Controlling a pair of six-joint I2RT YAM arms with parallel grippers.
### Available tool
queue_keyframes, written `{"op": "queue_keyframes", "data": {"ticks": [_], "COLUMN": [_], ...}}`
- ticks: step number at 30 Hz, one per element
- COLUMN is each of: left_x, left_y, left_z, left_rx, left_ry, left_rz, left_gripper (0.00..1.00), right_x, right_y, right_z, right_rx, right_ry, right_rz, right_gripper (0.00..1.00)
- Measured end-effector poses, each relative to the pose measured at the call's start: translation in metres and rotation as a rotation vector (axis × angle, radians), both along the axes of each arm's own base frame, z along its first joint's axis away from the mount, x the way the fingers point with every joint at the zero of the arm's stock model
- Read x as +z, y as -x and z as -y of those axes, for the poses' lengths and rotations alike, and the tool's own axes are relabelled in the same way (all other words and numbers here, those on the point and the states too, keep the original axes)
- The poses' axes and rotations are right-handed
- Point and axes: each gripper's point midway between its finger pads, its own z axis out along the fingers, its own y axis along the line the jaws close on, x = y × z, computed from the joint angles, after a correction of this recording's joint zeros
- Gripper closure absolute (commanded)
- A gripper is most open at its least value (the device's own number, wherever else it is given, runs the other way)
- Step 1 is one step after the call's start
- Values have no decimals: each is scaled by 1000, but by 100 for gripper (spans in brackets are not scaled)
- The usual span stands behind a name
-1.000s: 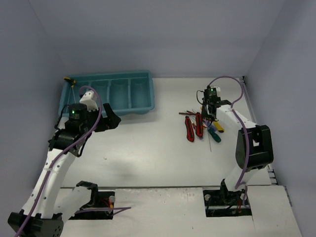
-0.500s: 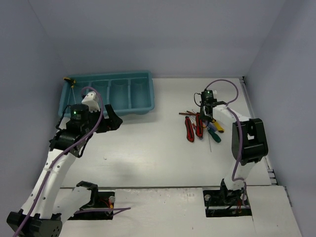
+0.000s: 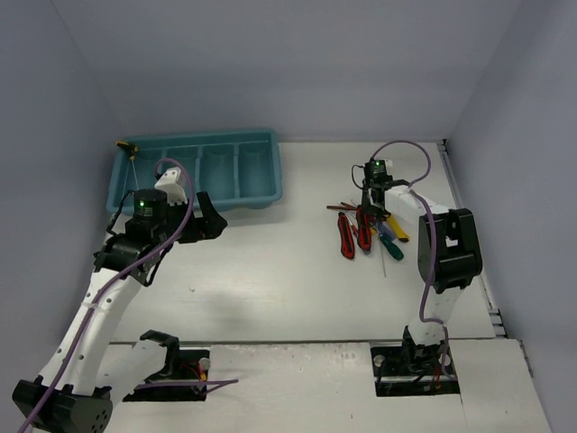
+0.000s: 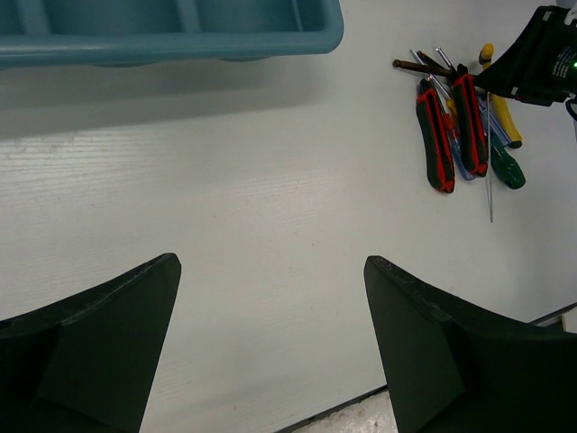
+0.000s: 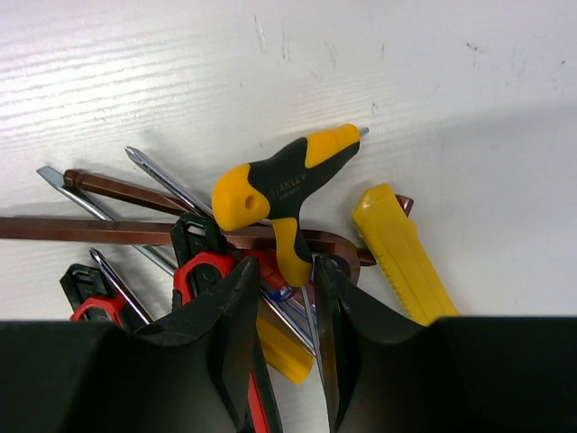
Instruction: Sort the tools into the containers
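**My right fingers flank the T-handle key**

My right gripper (image 5: 287, 263) hangs over the pile of tools (image 3: 365, 227) on the right side of the table (image 3: 270, 280), well apart from the tray (image 3: 263, 193). On top of the pile lies the T-handle key (image 5: 275, 185). It has a black crossbar with a yellow cap at each end and a yellow stem, and a stub of bare metal pokes from one cap.

The stem points into the narrow gap between my right fingers (image 5: 230, 343), which stand close on either side of it. (A sliver of red shows between one finger and the stem, so I cannot tell whether I am pressing it.)

Under the key cross two brown rods (image 5: 117, 189) and the red-and-black handles (image 5: 203, 262). A yellow handle (image 5: 401, 257) lies just beside the stem. My left wrist view also shows a green handle (image 4: 507, 169) and a blue handle (image 4: 462, 155) in the same heap.

My left gripper (image 4: 270, 262) hovers over the table near the tray's front wall, its fingers spread wide apart. The tray is teal with oblong compartments side by side. A small yellow-and-black tool (image 3: 126, 146) sits at its far left corner.
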Motion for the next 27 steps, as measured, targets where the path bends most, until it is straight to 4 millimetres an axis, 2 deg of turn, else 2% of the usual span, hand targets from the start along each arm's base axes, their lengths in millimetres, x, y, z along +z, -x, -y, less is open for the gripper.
{"op": "queue_keyframes", "data": {"ticks": [6,13,17,23,27], "left_x": [-3,-4,-4,0,17], "left_y": [0,0,0,0,-6], "left_z": [2,2,3,5,11], "left_rx": [-6,-8,-9,-17,-29], "left_ry": [-3,-5,-4,-3,7], "left_rz": [-13,-15,-14,-14,10], "left_gripper": [19,19,19,19,19], "right_x": [5,0,0,0,14], "right_y": [-9,-14,-14,-14,-13], "right_z": [0,0,1,1,-5], "right_rx": [5,8,9,25,60], "right_ry": [10,17,21,33,41], "right_rz": [20,20,19,18,38], "right_gripper": [76,81,100,100,100]}}
